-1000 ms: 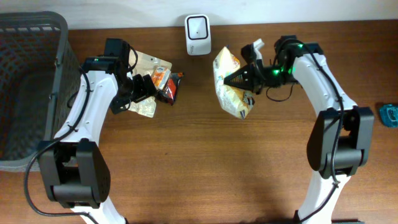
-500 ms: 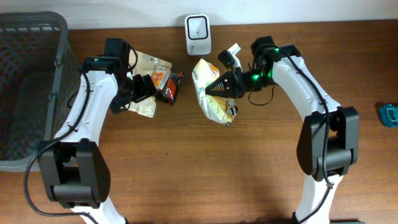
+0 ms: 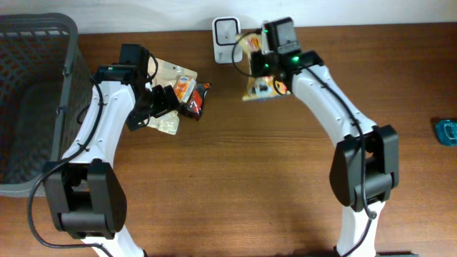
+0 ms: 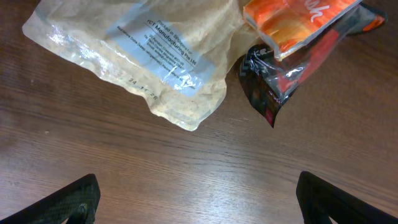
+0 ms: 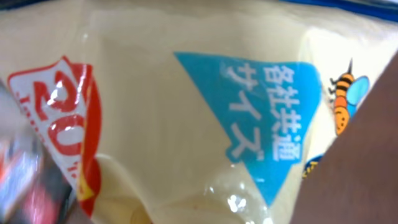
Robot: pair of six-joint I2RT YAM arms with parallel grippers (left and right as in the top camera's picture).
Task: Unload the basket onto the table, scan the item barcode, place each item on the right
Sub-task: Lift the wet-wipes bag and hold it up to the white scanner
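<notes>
the desk (image 3: 235,185) lies bare across middle and front; a basket (image 3: 43,43) blocks the far left, a heap of packets (image 3: 187,89) sits near the scanner (image 3: 226,30).

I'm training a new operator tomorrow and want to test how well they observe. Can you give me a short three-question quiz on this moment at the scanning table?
1. True or false: the left pincer is shut on the tan pouch.
2. What does the right pincer hold? A) yellow snack bag B) a bottle C) nothing
3. Fill in: the held bag is close beside the white ____ at the table's far edge.
Key: 1 false, it stands open and holds nothing; 2 A; 3 scanner.
</notes>
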